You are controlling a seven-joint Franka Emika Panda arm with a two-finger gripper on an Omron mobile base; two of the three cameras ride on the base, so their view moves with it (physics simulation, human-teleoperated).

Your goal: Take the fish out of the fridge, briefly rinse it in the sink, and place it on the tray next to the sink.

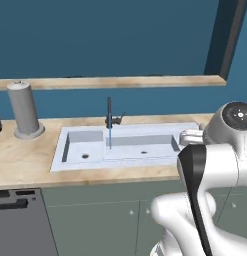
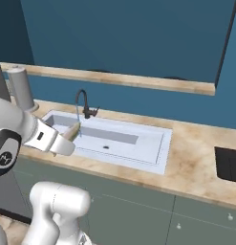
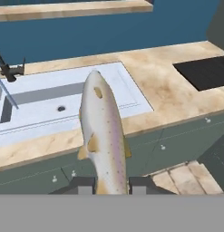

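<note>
Gripper [image 3: 112,186] clamps the fish [image 3: 103,136] by its tail, long axis pointing ahead toward the sink [image 3: 127,84]; the tray [image 3: 205,71] lies off to the right

A pale wooden counter [image 1: 25,162] runs along the deep blue wall [image 1: 105,40]. At the counter's left end a grey cylinder [image 1: 24,109] stands upright on a round base. Above the counter, along the wall, runs a light wooden ledge [image 1: 110,82]. Beneath the counter sit grey-green cabinet doors [image 2: 134,217] with small knobs, and left of them, under the cylinder's end, a dark grey appliance front [image 1: 17,220].
</note>
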